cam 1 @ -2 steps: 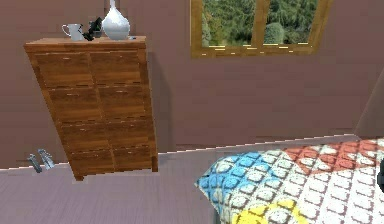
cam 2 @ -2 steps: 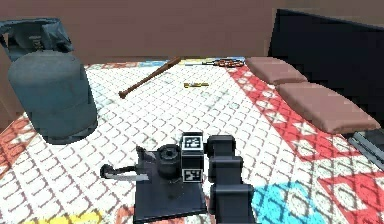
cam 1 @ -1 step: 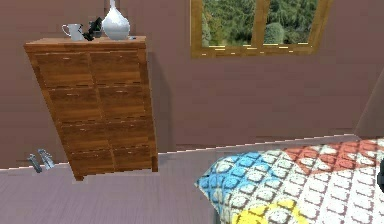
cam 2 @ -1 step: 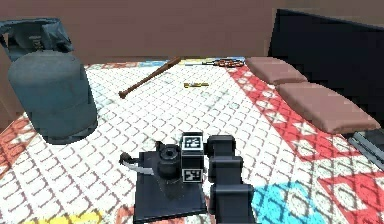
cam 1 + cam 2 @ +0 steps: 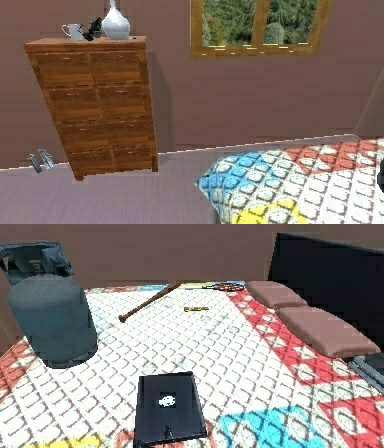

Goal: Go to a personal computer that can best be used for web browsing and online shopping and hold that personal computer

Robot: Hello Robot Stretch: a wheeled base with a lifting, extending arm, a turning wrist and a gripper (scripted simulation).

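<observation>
Closest to me lies the bed (image 5: 250, 374), carrying a grey-blue gas cylinder, two pillows (image 5: 322, 329), the closed dark laptop (image 5: 168, 407) by its near edge, and a bat (image 5: 150, 302). I cannot tell the claw's state.

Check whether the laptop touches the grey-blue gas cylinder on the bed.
Apart. The arm side view shows patterned quilt between the laptop and the grey-blue gas cylinder.

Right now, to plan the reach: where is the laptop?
The dark closed laptop lies flat on the patterned quilt at the arm side view's bottom middle, down-right of the rounded grey-blue object.
</observation>
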